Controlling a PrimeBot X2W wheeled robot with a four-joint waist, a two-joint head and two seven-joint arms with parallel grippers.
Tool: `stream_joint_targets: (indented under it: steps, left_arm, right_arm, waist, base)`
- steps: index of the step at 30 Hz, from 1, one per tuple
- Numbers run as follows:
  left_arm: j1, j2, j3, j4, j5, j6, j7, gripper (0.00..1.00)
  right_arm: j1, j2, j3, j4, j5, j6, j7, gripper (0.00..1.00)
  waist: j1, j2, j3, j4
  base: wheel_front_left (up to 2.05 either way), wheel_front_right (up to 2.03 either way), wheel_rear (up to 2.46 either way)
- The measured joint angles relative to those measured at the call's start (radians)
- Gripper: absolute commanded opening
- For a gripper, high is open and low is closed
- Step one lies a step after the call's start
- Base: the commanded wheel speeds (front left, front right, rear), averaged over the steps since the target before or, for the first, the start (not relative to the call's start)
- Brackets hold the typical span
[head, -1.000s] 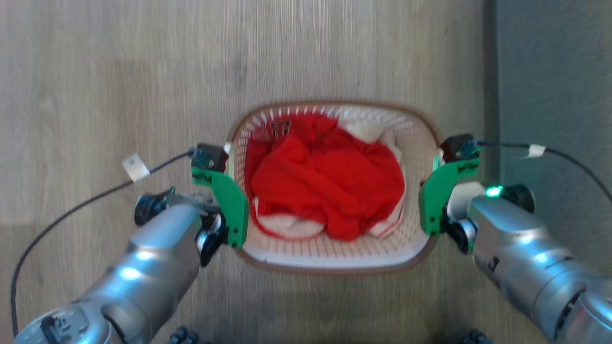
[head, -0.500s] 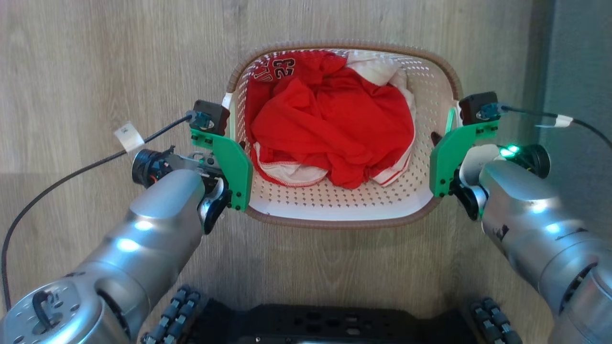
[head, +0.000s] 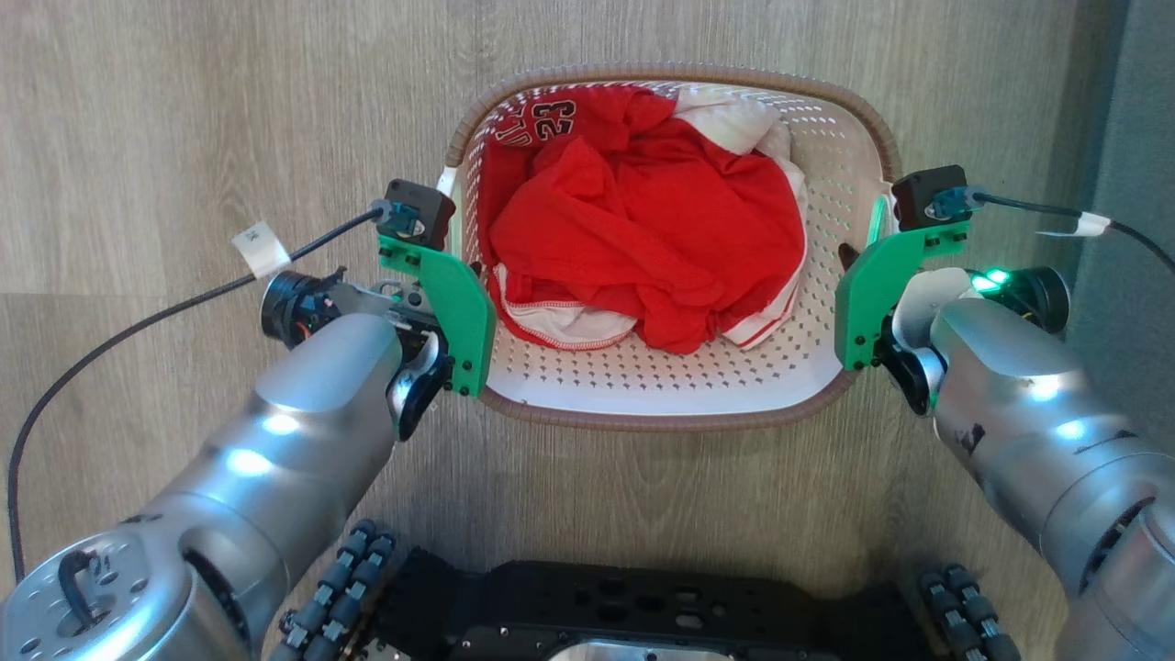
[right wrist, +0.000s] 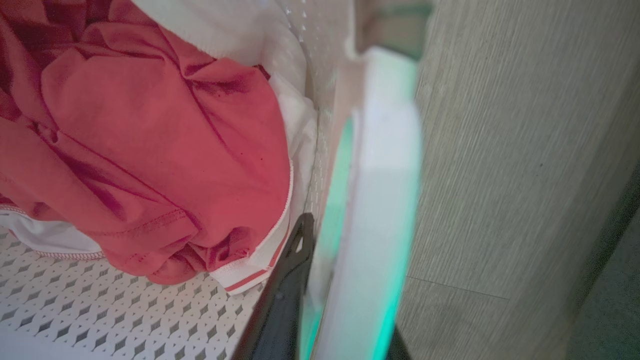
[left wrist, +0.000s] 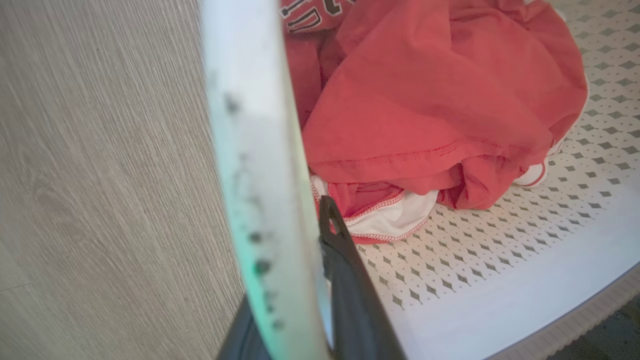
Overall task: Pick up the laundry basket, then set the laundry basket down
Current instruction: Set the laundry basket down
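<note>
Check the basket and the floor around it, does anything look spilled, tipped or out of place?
Nothing stands out. The laundry basket looks level between the left gripper and right gripper, each straddling a side handle. The clothes are bunched inside, none over the rim or on the floor.

Right claw clamps laundry basket handle; red clothes inside.

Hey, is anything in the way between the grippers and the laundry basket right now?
Nothing visible. The left gripper and the right gripper each clamp one side of the laundry basket, with one finger inside its wall.
</note>
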Motion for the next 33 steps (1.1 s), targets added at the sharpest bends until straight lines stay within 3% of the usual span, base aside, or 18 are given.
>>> stream_joint_targets:
  steps: [5,6,7,8,9,10,14,33]
  left_arm:
    - [-0.001,0.001,0.001,-0.008,0.0,0.007,0.0,0.0]
    - [-0.001,0.001,0.0,-0.009,-0.001,0.011,-0.001,0.07]
    - [-0.001,0.0,-0.001,-0.011,-0.001,0.018,-0.004,0.44]
    - [-0.001,0.0,-0.002,-0.018,-0.001,0.019,-0.013,0.93]
    - [-0.001,-0.002,-0.002,-0.03,-0.002,0.02,-0.018,1.0]
    - [-0.002,-0.012,-0.002,-0.041,-0.004,0.02,-0.017,1.0]
    - [-0.004,-0.032,-0.002,-0.051,-0.004,0.026,-0.013,1.0]
    - [0.002,-0.033,-0.003,-0.032,-0.004,0.067,-0.015,1.0]
  right_arm:
    - [-0.002,-0.002,0.0,0.002,-0.006,0.001,-0.001,0.0]
    - [-0.002,-0.003,0.0,0.002,-0.006,0.001,-0.001,0.0]
    - [-0.002,-0.004,-0.001,0.001,-0.006,0.001,-0.002,0.0]
    - [-0.002,-0.007,-0.001,0.001,-0.008,0.001,-0.005,0.28]
    - [-0.002,-0.009,-0.001,0.001,-0.016,0.001,-0.01,0.92]
    - [-0.003,-0.009,-0.001,0.001,-0.024,0.001,-0.01,1.0]
    - [-0.003,-0.021,-0.011,0.002,-0.032,0.001,-0.008,1.0]
    - [0.001,-0.023,-0.063,-0.003,-0.091,0.001,0.04,1.0]
  waist:
    - [0.0,0.0,0.003,0.003]
    - [0.0,0.0,0.003,0.003]
    - [0.0,0.0,0.003,0.004]
    - [0.0,0.0,0.003,0.004]
    - [0.0,0.0,0.004,0.004]
    - [0.0,0.0,0.003,0.004]
    - [0.0,0.0,0.001,0.004]
    - [0.0,0.0,-0.065,0.005]
  base:
    - [0.0,0.0,0.0]
    - [0.0,0.0,0.0]
    - [0.0,0.0,0.0]
    - [0.0,0.0,0.0]
    - [0.0,0.0,0.0]
    - [0.0,0.0,0.0]
    - [0.0,0.0,0.0]
    - [0.0,0.0,0.0]
